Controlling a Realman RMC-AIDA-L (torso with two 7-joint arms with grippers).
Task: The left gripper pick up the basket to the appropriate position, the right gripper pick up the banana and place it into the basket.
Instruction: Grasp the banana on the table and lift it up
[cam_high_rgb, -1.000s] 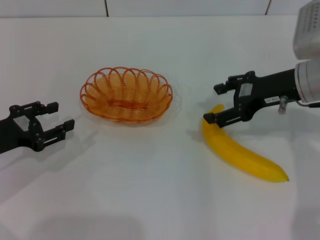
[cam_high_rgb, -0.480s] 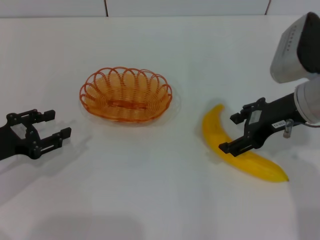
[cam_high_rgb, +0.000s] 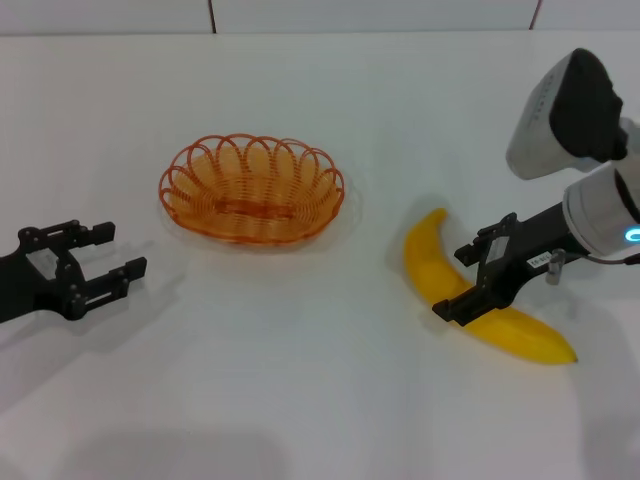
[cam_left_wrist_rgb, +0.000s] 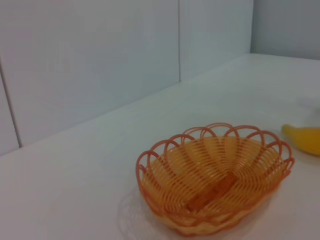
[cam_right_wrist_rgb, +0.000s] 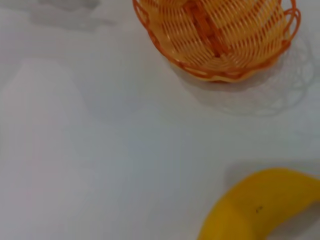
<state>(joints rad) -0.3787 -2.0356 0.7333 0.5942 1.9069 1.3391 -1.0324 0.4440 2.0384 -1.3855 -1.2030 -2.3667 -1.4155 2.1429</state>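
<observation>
The orange wire basket (cam_high_rgb: 252, 188) stands on the white table, left of centre. It also shows in the left wrist view (cam_left_wrist_rgb: 215, 185) and the right wrist view (cam_right_wrist_rgb: 220, 35). The yellow banana (cam_high_rgb: 428, 260) lies to its right, flat on the table. My right gripper (cam_high_rgb: 470, 278) is open and low over the banana's middle, with one finger on each side of it. My left gripper (cam_high_rgb: 115, 250) is open and empty, left of the basket and apart from it. The banana's end shows in the left wrist view (cam_left_wrist_rgb: 302, 139), and part of the banana shows in the right wrist view (cam_right_wrist_rgb: 260, 210).
The white table (cam_high_rgb: 300, 380) extends in front of the basket and banana. A white tiled wall (cam_high_rgb: 300, 12) runs along the table's far edge.
My right gripper has moved from the banana's far tip toward its middle and lowered around it. My left gripper has barely moved. The basket and banana have not moved.
</observation>
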